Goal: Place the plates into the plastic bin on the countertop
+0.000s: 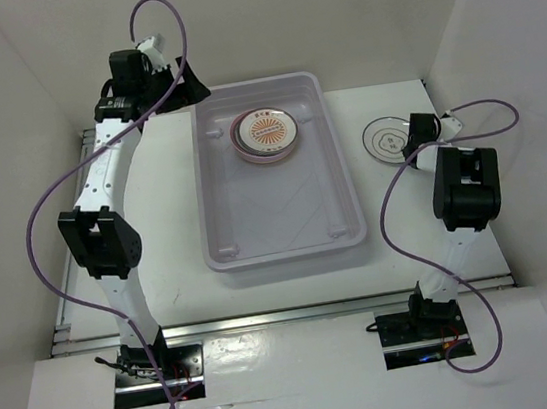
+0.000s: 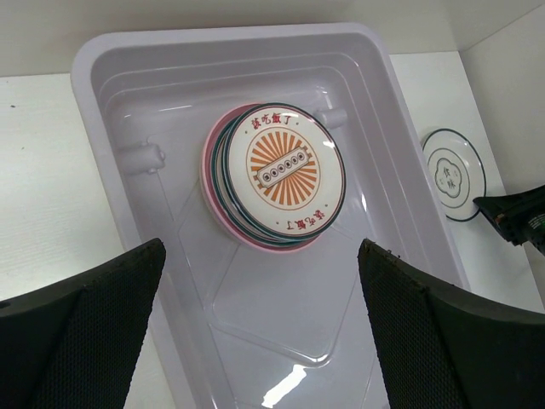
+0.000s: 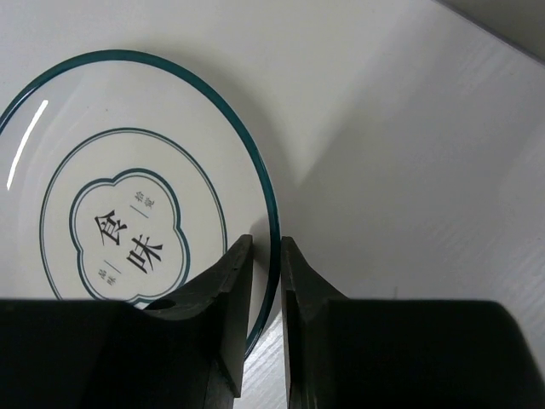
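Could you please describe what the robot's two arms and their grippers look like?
The left arm and right arm are built from white tubular links with chunky black joint housings. A thin purple cable loops loosely beside each, and each stands on a dark base plate. The left fingers are broad, matt black and finely grained. The right fingers are black, tapering wedges.

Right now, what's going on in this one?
A stack of plates sits in the plastic bin, with an orange sunburst plate on top. One green-rimmed plate lies flat on the countertop to the right of the bin. The right hand is closed on that plate's rim, one finger on each side. The left hand is open and empty, above the bin's far left corner.
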